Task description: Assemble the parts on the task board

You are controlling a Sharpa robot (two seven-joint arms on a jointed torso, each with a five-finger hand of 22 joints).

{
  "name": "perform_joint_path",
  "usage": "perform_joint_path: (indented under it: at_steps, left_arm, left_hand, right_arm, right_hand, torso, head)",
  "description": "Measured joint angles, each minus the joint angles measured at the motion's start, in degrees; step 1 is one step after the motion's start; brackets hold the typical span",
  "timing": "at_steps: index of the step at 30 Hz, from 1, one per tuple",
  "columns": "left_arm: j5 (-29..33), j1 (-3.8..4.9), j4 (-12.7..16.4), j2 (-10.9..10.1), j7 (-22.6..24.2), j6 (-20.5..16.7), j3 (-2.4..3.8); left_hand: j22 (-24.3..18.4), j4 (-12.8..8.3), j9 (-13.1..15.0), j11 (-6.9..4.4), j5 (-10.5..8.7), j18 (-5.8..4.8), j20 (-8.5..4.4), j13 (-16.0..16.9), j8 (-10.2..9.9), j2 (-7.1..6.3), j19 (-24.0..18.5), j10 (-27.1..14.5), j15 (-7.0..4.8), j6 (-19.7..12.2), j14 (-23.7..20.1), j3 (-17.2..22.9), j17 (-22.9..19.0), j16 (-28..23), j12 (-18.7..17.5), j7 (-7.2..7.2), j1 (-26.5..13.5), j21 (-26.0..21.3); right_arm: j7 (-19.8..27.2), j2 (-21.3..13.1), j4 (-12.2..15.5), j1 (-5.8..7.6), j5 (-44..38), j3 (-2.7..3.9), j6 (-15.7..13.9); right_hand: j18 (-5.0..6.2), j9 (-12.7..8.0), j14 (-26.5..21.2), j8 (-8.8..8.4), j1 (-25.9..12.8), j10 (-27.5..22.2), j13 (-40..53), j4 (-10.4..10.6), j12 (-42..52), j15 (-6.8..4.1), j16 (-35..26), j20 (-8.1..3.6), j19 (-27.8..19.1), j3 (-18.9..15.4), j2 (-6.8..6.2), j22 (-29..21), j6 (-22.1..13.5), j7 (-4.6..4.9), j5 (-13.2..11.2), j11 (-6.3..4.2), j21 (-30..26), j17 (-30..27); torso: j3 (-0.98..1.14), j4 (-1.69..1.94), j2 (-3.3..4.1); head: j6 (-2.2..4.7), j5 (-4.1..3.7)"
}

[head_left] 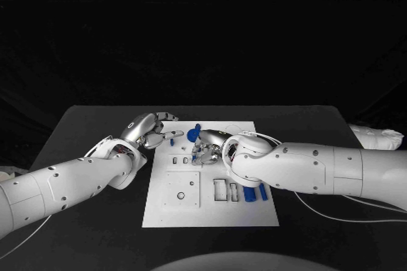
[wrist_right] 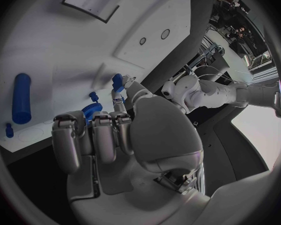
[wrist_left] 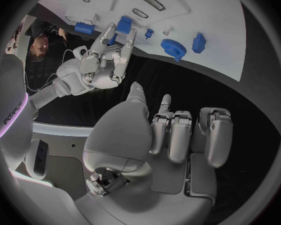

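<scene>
Two hands of mine are close together over the far end of the task board (head_left: 212,215), and that is where trouble could start. My right hand (head_left: 207,147) could bump my left hand (head_left: 149,130), because there is little room between them. The small blue part (wrist_left: 125,22) between my right fingertips (wrist_left: 129,35) could tip or slide away if I push it from the side. It could also jam if I press it down while it leans.

My right hand is over the board with most fingers curled in. Some of its fingers reach out to that blue part. They touch it and pinch it, so I hold it.

My left hand is at the left edge of the board. Its fingers are bent in toward the palm, and I see nothing in them. It does not touch any part.

Next out from my right hand is the blue gear (wrist_left: 172,46). It sits on the board near my fingers, so a wide move could knock it. A long blue peg (wrist_right: 20,97) lies flat on the board, well apart from my hands. The board lies flat on the black tabletop (head_left: 93,124). I think the job is not done yet, since some parts lie loose.
</scene>
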Motion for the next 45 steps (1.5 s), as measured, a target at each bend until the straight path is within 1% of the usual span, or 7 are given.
perform_joint_path:
  at_steps: [11,22,24,30,34,39,45]
  left_arm:
    - [-0.5,0.00,0.0,0.0,0.0,0.0,0.00]
    - [-1.1,0.00,-0.1,0.1,0.0,0.0,0.02]
    - [-1.1,0.00,-0.1,0.1,0.0,0.0,0.02]
    - [-1.2,0.00,-0.1,0.0,0.1,0.0,0.02]
    - [-1.2,0.00,-0.1,-0.1,0.1,0.0,0.02]
    - [-1.3,0.00,0.0,-0.2,0.1,0.0,0.02]
    - [-1.3,0.00,1.0,-0.8,0.1,0.0,0.02]
  left_hand:
    - [0.0,0.0,0.0,0.00,0.22,-0.01,0.00,0.0,0.0,0.00,0.0,0.0,0.00,0.0,0.0,0.0,0.0,0.0,0.0,0.00,0.0,0.0]
    - [0.0,0.0,0.0,0.00,0.22,0.00,0.00,0.0,0.0,0.00,0.0,0.0,0.00,0.0,0.0,0.0,0.0,0.0,0.0,0.00,0.0,0.0]
    - [0.0,0.0,0.0,0.00,0.22,0.00,0.00,0.0,0.0,0.00,0.0,0.0,0.00,0.2,0.0,0.0,0.0,0.0,0.0,0.00,0.0,0.0]
    - [0.0,0.0,0.0,0.00,0.22,0.00,0.00,0.0,0.0,0.00,0.0,0.0,0.00,0.4,0.0,0.0,0.0,0.0,0.0,-0.01,0.0,0.0]
    - [0.0,0.0,0.0,0.00,0.22,0.00,0.00,0.0,0.0,0.00,0.0,0.0,0.00,0.4,0.0,0.0,0.0,0.0,0.0,-0.01,0.0,0.0]
    - [0.0,0.0,0.0,0.00,0.22,0.00,0.00,0.0,0.0,0.00,0.0,0.0,0.00,0.4,0.0,0.0,0.0,0.0,0.0,-0.01,0.0,0.0]
    - [0.0,0.0,0.0,0.00,0.22,0.00,0.00,0.0,-0.2,0.00,0.0,0.0,0.00,0.4,0.0,0.0,0.0,0.0,0.0,-0.01,0.0,0.0]
  right_arm:
    - [0.3,0.1,-0.6,-0.04,-0.8,0.00,0.3]
    - [0.3,0.1,-0.6,-0.07,-1.2,0.01,0.8]
    - [0.3,0.1,-0.6,-0.09,-1.2,0.00,0.9]
    - [0.3,-0.1,-0.6,-0.12,-1.2,-0.04,1.0]
    - [0.5,-0.4,-0.3,-0.17,-1.2,-0.04,0.8]
    - [1.1,-1.0,0.1,-0.18,-1.0,-0.04,0.0]
    - [2.6,-2.9,1.7,-0.14,1.6,-0.04,-2.5]
  right_hand:
    - [0.00,-0.1,0.0,-0.11,0.0,0.0,0.0,0.0,0.0,0.00,0.0,0.00,0.0,0.0,-0.01,0.0,0.0,0.03,0.0,0.00,0.0,0.0]
    - [0.00,-0.8,0.0,0.03,0.0,0.0,0.0,0.0,0.0,0.42,0.0,0.10,0.0,-0.5,-0.03,0.0,-2.8,0.49,-0.3,0.41,0.0,0.0]
    - [0.00,-1.3,0.0,0.03,-0.9,0.0,0.0,0.3,0.0,0.65,0.0,0.42,0.0,-1.0,-0.87,0.0,-4.6,0.74,-0.3,1.02,0.0,0.0]
    - [0.00,-2.5,0.0,0.03,-3.3,0.0,0.0,1.1,0.0,1.45,0.0,1.25,0.0,-3.0,-3.25,0.0,-10.5,1.48,0.3,1.44,0.0,0.0]
    - [0.00,-2.8,0.0,0.03,-4.4,0.0,0.0,1.5,0.0,1.87,0.0,1.54,-0.1,-3.7,-3.89,0.0,-12.9,1.76,0.3,1.66,0.0,0.0]
    - [-0.01,-2.8,-0.1,0.03,-5.0,0.0,0.0,2.0,0.0,2.00,0.0,1.74,0.1,-4.2,-4.32,0.0,-13.3,1.86,0.4,1.84,0.0,0.0]
    - [0.00,-2.6,0.0,0.31,-5.8,0.0,0.0,2.7,0.0,2.26,0.0,1.96,-0.1,-4.9,-4.83,0.0,-13.3,1.88,0.5,1.84,0.0,0.0]
  torso:
    - [0.01,-0.02,0.01]
    - [0.02,0.00,0.00]
    - [0.02,0.00,-0.02]
    - [0.01,0.01,-0.03]
    - [0.00,0.03,-0.02]
    - [0.01,0.03,-0.01]
    - [0.01,0.01,0.01]
  head:
    - [-0.12,-0.09]
    - [-0.21,-0.18]
    - [-0.21,-0.19]
    - [-0.21,-0.26]
    - [-0.21,-0.26]
    - [-0.21,-0.19]
    - [-0.21,0.08]
